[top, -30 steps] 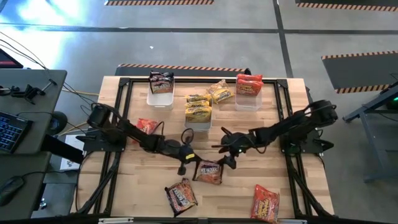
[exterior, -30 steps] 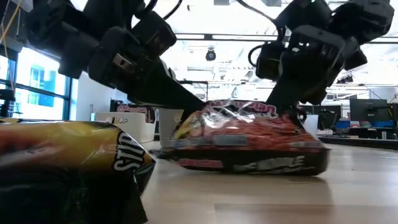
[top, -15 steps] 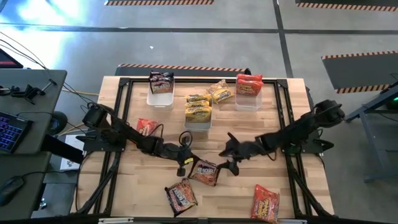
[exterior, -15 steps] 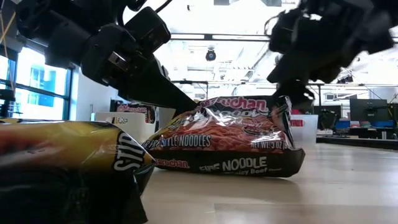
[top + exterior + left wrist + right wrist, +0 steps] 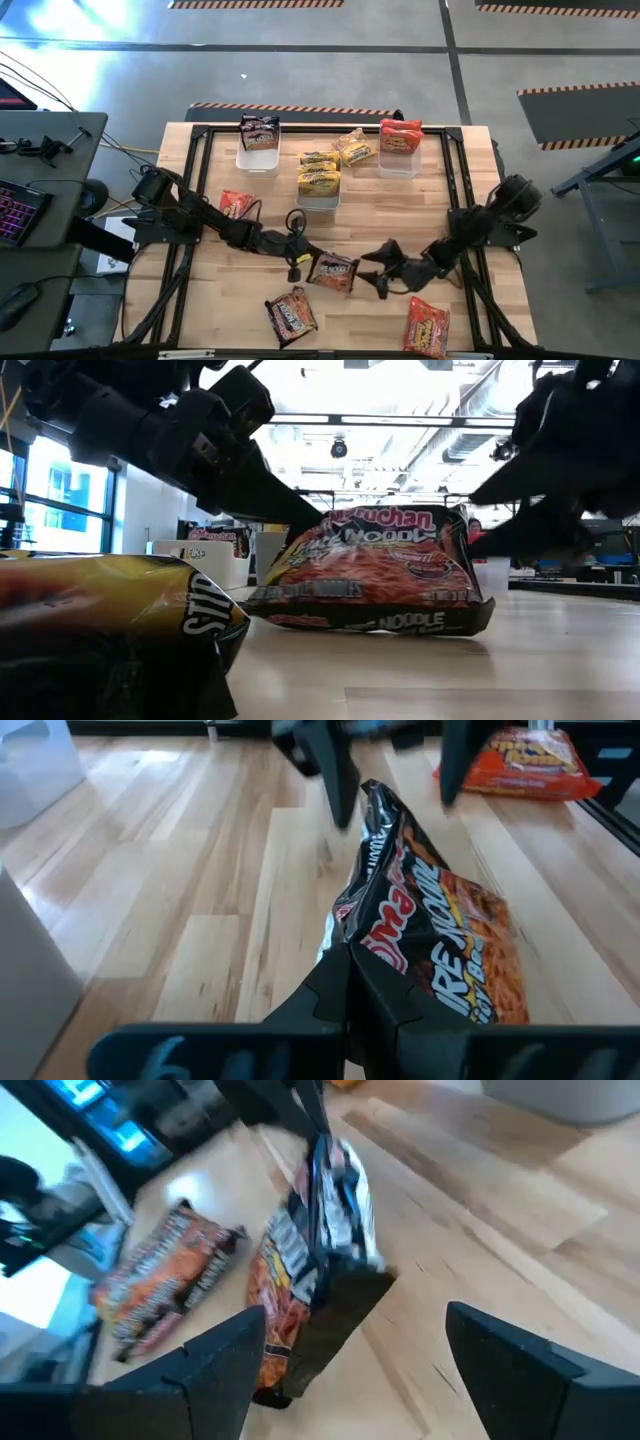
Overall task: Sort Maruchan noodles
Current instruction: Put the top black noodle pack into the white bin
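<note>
Dark noodle packet (image 5: 334, 271) pinched by left pincer (image 5: 296, 262), right pincer (image 5: 379, 276) spread beside

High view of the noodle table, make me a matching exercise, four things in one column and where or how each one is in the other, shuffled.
Things:
1. left gripper
2. right gripper
3. yellow packets
4. red-orange packet

States:
A. in the middle clear bin
B. open, beside the dark packet
C. shut on the dark packet's edge
D. flat at the table's near right corner

Pairs: 1-C, 2-B, 3-A, 4-D
</note>
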